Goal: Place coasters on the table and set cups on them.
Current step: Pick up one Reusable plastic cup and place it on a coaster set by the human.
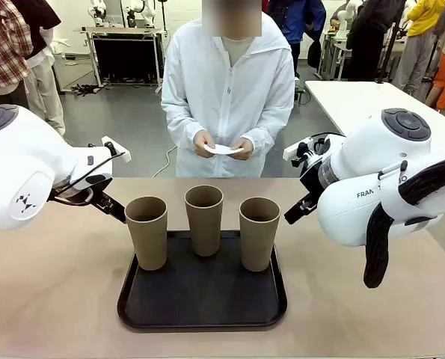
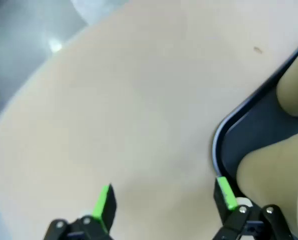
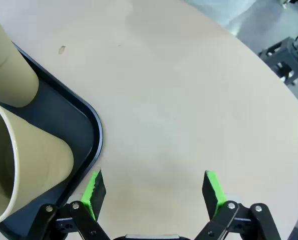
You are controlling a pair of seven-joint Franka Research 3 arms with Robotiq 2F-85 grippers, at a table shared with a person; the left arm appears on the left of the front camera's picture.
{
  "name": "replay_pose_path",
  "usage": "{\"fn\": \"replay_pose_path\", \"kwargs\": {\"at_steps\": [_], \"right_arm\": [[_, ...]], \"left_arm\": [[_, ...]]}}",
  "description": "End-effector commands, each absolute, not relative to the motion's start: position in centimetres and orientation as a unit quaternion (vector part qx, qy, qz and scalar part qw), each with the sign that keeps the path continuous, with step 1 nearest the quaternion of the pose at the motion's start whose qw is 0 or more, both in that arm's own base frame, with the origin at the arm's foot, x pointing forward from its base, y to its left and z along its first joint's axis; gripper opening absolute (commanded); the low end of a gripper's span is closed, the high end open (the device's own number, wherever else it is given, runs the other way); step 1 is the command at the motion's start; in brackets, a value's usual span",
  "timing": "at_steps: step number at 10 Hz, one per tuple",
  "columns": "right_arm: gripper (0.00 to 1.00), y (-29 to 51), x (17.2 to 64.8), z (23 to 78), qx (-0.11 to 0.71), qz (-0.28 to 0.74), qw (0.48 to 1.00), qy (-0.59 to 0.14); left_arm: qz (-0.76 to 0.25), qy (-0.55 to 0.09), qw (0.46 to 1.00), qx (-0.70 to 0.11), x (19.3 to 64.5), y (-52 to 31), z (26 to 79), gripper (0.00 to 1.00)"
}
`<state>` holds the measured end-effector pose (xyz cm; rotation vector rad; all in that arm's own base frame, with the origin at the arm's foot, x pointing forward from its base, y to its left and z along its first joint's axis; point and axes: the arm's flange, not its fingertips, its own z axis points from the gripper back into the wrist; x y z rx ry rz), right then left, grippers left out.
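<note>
Three cups (image 1: 204,221) stand close together on the black tray (image 1: 200,299) by the table's (image 1: 50,299) near edge. The coasters (image 1: 226,149) are in the person's hands (image 1: 204,143) beyond the far edge. The left gripper (image 2: 164,197) and right gripper (image 3: 154,192) hang spread and empty beside the tray. Reaching in, a finger could topple a neighbouring cup.
</note>
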<state>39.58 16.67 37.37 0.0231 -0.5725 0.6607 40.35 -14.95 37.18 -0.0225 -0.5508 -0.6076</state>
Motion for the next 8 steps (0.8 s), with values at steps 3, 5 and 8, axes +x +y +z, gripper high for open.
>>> {"fn": "replay_pose_path", "kwargs": {"at_steps": [3,5,8], "right_arm": [[1.00,16.67,39.58,37.36,0.011,0.320,0.906,-0.277],[1.00,16.67,39.58,37.36,0.011,0.320,0.906,-0.277],[1.00,16.67,39.58,37.36,0.011,0.320,0.906,-0.277]], "left_arm": [[-0.296,-0.268,0.917,-0.011,40.35,-14.96,37.18,1.00],[-0.296,-0.268,0.917,-0.011,40.35,-14.96,37.18,1.00],[-0.296,-0.268,0.917,-0.011,40.35,-14.96,37.18,1.00]]}}
